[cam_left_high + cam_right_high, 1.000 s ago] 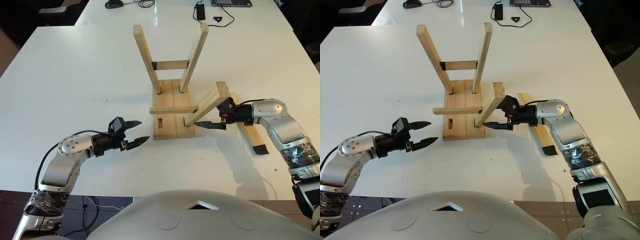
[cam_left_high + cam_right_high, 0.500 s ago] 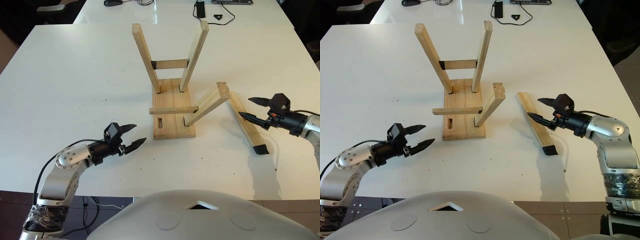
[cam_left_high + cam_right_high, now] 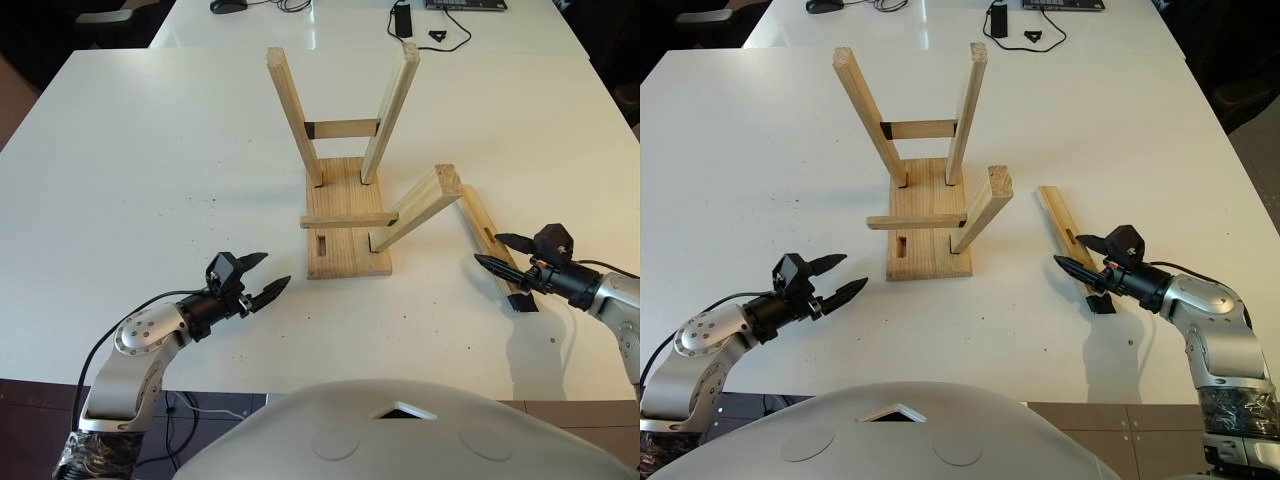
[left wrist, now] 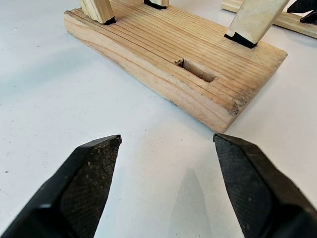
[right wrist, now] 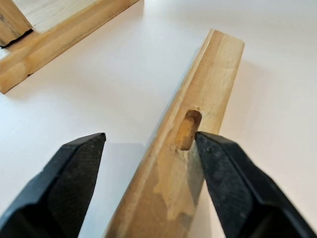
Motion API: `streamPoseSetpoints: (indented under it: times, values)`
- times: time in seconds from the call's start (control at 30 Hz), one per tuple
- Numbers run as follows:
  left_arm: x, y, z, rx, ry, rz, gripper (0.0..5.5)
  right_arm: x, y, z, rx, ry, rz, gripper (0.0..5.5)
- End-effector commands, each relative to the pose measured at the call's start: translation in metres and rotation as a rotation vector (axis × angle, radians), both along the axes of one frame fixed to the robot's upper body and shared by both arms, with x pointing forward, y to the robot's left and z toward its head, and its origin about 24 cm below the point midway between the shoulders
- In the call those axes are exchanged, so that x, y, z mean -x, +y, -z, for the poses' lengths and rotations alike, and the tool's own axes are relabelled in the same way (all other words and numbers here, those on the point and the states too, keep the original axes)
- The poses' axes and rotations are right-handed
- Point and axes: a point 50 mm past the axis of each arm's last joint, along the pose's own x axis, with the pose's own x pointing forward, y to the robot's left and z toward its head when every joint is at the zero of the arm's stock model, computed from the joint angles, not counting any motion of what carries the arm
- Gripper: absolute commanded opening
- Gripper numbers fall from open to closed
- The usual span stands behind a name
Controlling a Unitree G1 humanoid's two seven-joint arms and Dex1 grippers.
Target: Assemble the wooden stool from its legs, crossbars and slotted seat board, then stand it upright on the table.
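1. white table (image 3: 150,150) carries everything. a second table butts against its far edge.
2. seat board (image 3: 350,255) lies flat mid-table. i see one empty slot (image 4: 198,69) near its left front corner.
3. two legs (image 3: 293,115) stand up out of the far end of the board, splayed apart, with a crossbar (image 3: 345,128) joining them.
4. third leg (image 3: 415,207) sits in the board's right front corner, tilted hard to the right. its crossbar (image 3: 348,219) juts left across the board, and i can't tell whether the free end touches it.
5. fourth leg (image 3: 490,245) lies loose on the table, just right of the tilted leg, with a slot in its side.
6. right gripper (image 3: 488,249) is spread open at the near end of the loose leg, a finger on either side. contact is unclear.
7. left gripper (image 3: 276,268) is open and holding nothing, low over the table, near the board's left front corner and pointed at it.
8. far clutter: mouse (image 3: 228,8), power brick (image 3: 402,20) with cable.
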Motion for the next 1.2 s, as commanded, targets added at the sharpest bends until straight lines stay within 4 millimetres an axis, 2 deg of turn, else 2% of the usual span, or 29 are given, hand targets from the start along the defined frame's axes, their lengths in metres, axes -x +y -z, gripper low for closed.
streamPoseSetpoints:
  times: [0.03, 0.2, 0.3, 0.6, 0.7, 0.87, 1.07, 1.2]
  values:
    - [-0.001, -0.003, 0.001, -0.005, -0.001, -0.002, 3.46, -0.002, -0.002, 0.011, 0.023, 0.028, 0.039, 3.33]
    - [-0.003, -0.009, 0.005, 0.003, -0.001, 0.002, 3.46, -0.018, 0.007, 0.020, 0.074, -0.001, 0.015, 3.33]
    - [-0.003, -0.011, 0.006, 0.005, 0.000, 0.014, 3.46, -0.021, 0.014, 0.027, 0.096, -0.003, 0.008, 3.33]
    - [-0.010, -0.005, 0.000, 0.010, -0.017, -0.011, 3.46, -0.024, 0.009, 0.034, 0.129, 0.001, 0.061, 3.33]
    - [-0.012, -0.002, -0.003, 0.009, -0.024, -0.030, 3.46, -0.021, 0.004, 0.034, 0.135, 0.026, 0.053, 2.94]
    - [-0.018, -0.001, -0.006, 0.020, -0.040, -0.047, 3.46, -0.015, 0.007, 0.039, 0.094, 0.079, 0.038, 2.45]
    - [-0.035, 0.015, -0.032, 0.060, -0.128, -0.145, 3.46, -0.020, 0.007, 0.035, 0.031, 0.076, 0.098, 2.23]
    - [-0.058, 0.032, -0.064, 0.002, -0.249, -0.287, 3.46, -0.036, 0.003, 0.015, -0.072, -0.021, 0.182, 2.21]
